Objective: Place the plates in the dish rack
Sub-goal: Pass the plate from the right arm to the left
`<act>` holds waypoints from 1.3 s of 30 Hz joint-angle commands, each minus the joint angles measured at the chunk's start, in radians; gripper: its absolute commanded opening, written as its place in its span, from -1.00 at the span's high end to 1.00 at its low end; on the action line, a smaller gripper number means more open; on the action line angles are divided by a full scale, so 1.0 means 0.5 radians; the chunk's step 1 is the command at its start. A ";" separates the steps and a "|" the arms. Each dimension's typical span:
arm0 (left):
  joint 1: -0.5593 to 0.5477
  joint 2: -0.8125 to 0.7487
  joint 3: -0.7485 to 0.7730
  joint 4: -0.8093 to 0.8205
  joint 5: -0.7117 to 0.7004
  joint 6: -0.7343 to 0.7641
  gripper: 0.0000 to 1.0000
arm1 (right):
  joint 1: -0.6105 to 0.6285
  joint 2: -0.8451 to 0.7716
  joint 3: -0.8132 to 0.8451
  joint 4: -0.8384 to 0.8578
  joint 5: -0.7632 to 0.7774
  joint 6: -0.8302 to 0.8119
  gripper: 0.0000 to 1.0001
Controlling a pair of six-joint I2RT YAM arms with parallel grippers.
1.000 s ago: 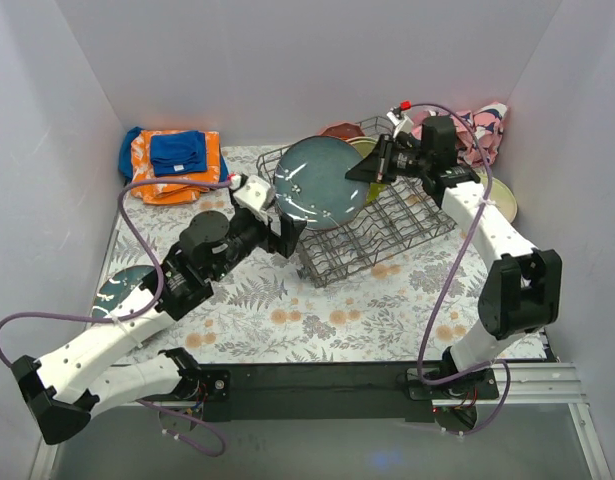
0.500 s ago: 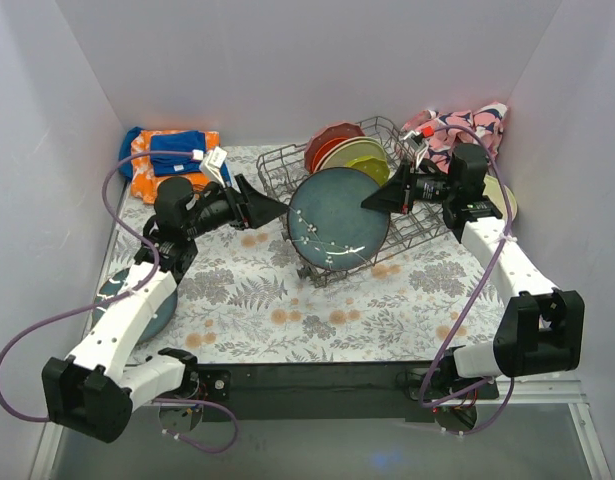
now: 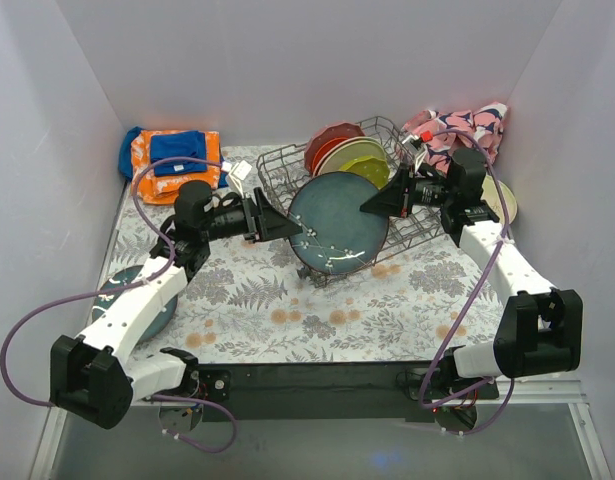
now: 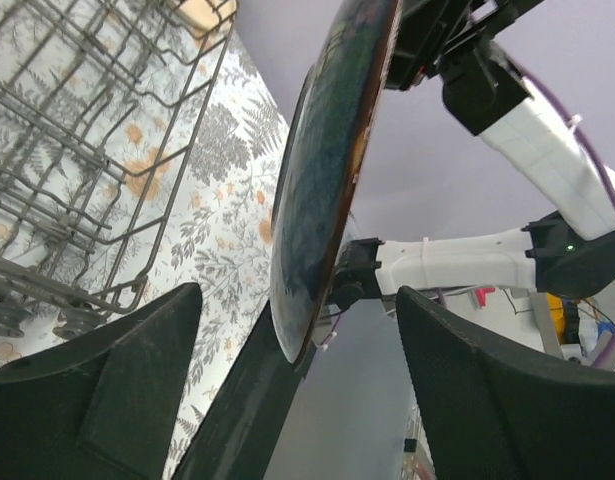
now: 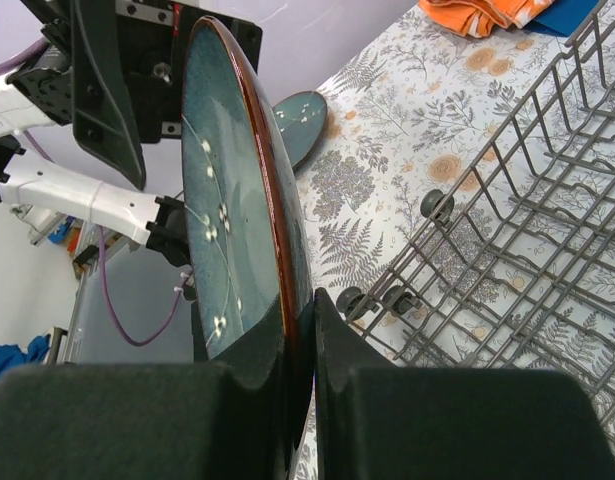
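Observation:
A dark teal plate (image 3: 339,222) with a white twig mark stands on edge over the near left corner of the dish rack (image 3: 412,215). My right gripper (image 3: 383,203) is shut on its right rim; in the right wrist view both fingers pinch the rim (image 5: 305,372). My left gripper (image 3: 279,228) is open at the plate's left edge. In the left wrist view the plate's rim (image 4: 305,240) hangs between the wide-apart fingers (image 4: 97,390), touching neither. A red plate (image 3: 330,143) and a yellow-green plate (image 3: 359,160) stand in the rack's far end.
Another teal plate (image 3: 127,298) lies flat on the fern-print mat under my left arm. Folded orange-blue cloths (image 3: 172,153) sit at the back left. A pink floral cloth (image 3: 469,128) and a lime plate (image 3: 503,197) are by the right wall.
The right gripper brought the teal plate nearer, to the rack's near left corner. The left arm pulled back to the left, then reached in so its open fingers flank the plate's left rim.

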 commanded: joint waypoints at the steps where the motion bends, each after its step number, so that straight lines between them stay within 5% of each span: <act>1: -0.140 0.074 0.072 -0.132 -0.209 0.123 -0.42 | 0.035 -0.071 0.037 0.243 -0.050 0.128 0.97; 9: -0.293 0.163 0.302 -0.442 -0.640 0.341 0.17 | 0.035 -0.068 -0.003 0.246 -0.013 0.118 0.97; 12: -0.299 0.203 0.320 -0.442 -0.591 0.372 0.65 | 0.032 -0.062 -0.003 0.250 -0.013 0.125 0.97; 13: -0.299 0.203 0.320 -0.442 -0.584 0.375 0.95 | 0.035 -0.071 -0.009 0.253 -0.010 0.125 0.97; 14: -0.299 0.203 0.323 -0.433 -0.593 0.375 1.00 | 0.032 -0.071 -0.016 0.253 -0.007 0.125 0.97; 16: -0.299 0.184 0.314 -0.427 -0.621 0.372 1.00 | 0.035 -0.086 -0.031 0.259 0.005 0.128 0.97; 19: -0.299 0.151 0.305 -0.417 -0.694 0.384 1.00 | 0.032 -0.108 -0.059 0.271 0.015 0.128 0.68; 24: -0.296 0.095 0.278 -0.381 -0.744 0.366 1.00 | 0.032 -0.145 -0.117 0.280 0.039 0.106 -0.15; 31: -0.220 0.043 0.195 -0.206 -0.655 0.255 1.00 | -0.002 -0.194 -0.114 0.250 0.036 -0.004 -0.62; 33: -0.186 0.028 0.201 -0.194 -0.649 0.264 1.00 | -0.078 -0.203 -0.089 0.134 0.054 -0.090 -0.96; 39: -0.097 0.052 0.247 -0.132 -0.581 0.322 1.00 | -0.299 -0.191 0.125 -0.547 0.269 -0.761 -0.97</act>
